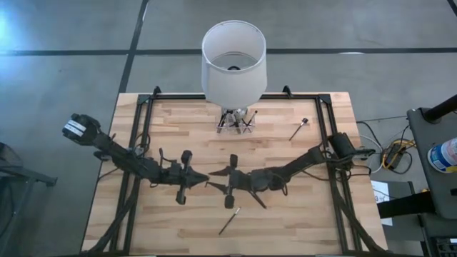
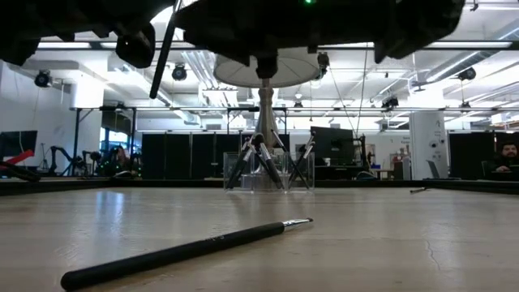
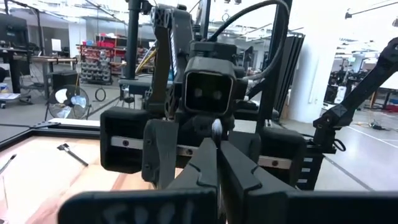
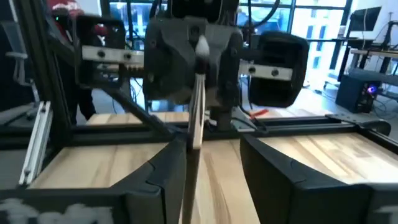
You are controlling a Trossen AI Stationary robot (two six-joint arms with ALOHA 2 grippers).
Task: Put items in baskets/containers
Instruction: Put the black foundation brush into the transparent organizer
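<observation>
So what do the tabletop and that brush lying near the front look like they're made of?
The tabletop looks like light wood, butcher-block style: pale jointed strips with visible grain and a faint sheen in the low view. The brush seems to have a matte black handle, plastic or painted wood, and a shiny silvery, probably metal, collar near its tip.

floor [image 1: 64,107]: grey concrete, dark seams | ceiling: strip lights [image 2: 486,45] | hall: white walls, dark partitions [image 2: 174,156]

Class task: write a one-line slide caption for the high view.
Two grippers meet tip to tip at mid-table, left gripper shut, right gripper open; brushes lie loose.
</observation>
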